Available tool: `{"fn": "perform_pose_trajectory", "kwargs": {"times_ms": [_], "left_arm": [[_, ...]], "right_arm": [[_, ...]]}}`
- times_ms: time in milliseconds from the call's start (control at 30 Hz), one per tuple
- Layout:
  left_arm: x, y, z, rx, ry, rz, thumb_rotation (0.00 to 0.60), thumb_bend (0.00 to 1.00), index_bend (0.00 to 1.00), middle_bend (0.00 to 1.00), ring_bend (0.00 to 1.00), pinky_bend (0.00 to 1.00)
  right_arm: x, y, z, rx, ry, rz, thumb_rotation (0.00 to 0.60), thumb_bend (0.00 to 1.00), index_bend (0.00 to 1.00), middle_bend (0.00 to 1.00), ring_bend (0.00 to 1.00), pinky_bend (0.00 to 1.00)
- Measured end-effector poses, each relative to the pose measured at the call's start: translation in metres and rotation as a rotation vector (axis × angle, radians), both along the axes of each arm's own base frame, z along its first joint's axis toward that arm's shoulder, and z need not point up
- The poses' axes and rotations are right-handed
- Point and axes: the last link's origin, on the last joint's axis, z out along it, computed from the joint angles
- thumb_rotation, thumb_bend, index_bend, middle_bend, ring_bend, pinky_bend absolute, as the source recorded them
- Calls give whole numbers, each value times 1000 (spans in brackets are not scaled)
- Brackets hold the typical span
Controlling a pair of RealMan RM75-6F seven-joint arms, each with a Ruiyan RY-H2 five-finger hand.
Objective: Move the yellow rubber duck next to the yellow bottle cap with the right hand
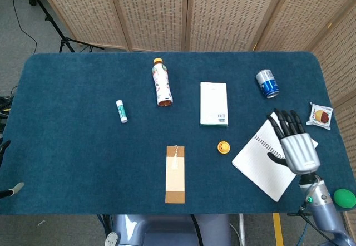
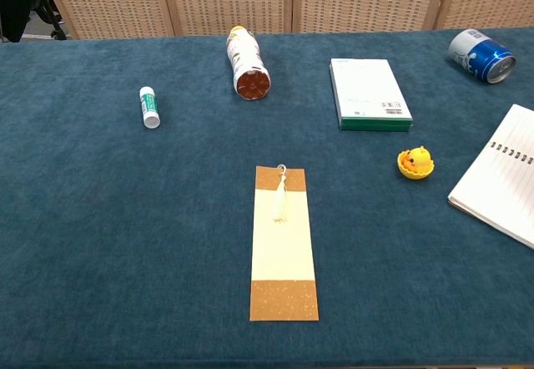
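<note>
The yellow rubber duck (image 1: 223, 147) (image 2: 415, 163) stands alone on the blue cloth, just in front of the white box. The bottle (image 1: 162, 84) (image 2: 248, 64) lies on its side at the back, and its yellow cap (image 1: 158, 61) (image 2: 238, 29) points away from me, far to the duck's left. My right hand (image 1: 295, 140) hovers over the spiral notebook, well to the right of the duck. Its fingers are spread and it holds nothing. The chest view does not show this hand. My left hand appears only at the far left edge of the head view.
A white box (image 1: 213, 103) (image 2: 370, 93) lies between duck and bottle. The spiral notebook (image 1: 261, 160) (image 2: 505, 181), a blue can (image 1: 267, 83) (image 2: 480, 55), a snack packet (image 1: 321, 116) and a green ball (image 1: 344, 198) are on the right. A bookmark (image 1: 175, 173) and glue stick (image 1: 121, 111) lie centre and left.
</note>
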Motion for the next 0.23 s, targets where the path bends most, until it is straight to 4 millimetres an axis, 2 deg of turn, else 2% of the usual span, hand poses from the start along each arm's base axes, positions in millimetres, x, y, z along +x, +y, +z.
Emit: {"fn": "perform_pose_trajectory", "kwargs": {"times_ms": [233], "left_arm": [[4, -5, 2, -12, -2, -28, 600, 0, 0, 0, 0, 0]], "right_arm": [[-33, 35, 13, -62, -101, -91, 600, 0, 20, 0, 0, 0]]}}
